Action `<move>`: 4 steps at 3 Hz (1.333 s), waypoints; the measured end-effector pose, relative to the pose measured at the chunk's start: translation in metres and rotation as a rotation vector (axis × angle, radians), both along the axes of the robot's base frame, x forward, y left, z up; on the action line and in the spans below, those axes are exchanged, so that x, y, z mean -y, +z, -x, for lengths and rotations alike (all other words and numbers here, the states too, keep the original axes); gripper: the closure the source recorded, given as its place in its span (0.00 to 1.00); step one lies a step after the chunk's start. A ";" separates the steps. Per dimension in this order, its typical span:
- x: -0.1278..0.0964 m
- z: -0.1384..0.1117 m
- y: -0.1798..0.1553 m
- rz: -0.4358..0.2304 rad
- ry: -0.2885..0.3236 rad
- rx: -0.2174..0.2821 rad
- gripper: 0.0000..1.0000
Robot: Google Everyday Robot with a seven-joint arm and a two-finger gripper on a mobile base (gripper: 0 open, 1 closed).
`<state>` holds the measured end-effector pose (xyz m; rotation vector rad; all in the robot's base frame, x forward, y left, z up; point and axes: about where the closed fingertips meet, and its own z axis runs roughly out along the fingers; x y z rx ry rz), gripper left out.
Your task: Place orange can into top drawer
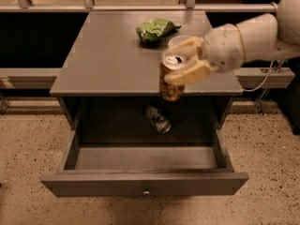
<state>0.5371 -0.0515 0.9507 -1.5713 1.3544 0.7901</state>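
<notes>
My gripper (185, 62) is shut on the orange can (171, 81), a copper-orange can with a brown patterned label and silver top. It holds the can upright in the air over the front edge of the cabinet top, above the open top drawer (145, 161). The drawer is pulled far out, with a small round knob (146, 191) on its front. A dark silvery-grey can (158, 119) lies on its side at the back of the drawer.
A green crumpled bag (156, 29) lies at the back of the grey cabinet top (108, 55). A white bowl (180, 41) is mostly hidden behind my gripper. A metal rail runs behind the cabinet. Speckled floor lies around it.
</notes>
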 end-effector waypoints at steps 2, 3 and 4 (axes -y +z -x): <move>0.123 0.050 -0.161 0.032 -0.199 -0.191 1.00; 0.164 0.043 -0.220 0.144 -0.330 -0.265 0.80; 0.164 0.042 -0.221 0.144 -0.332 -0.264 0.55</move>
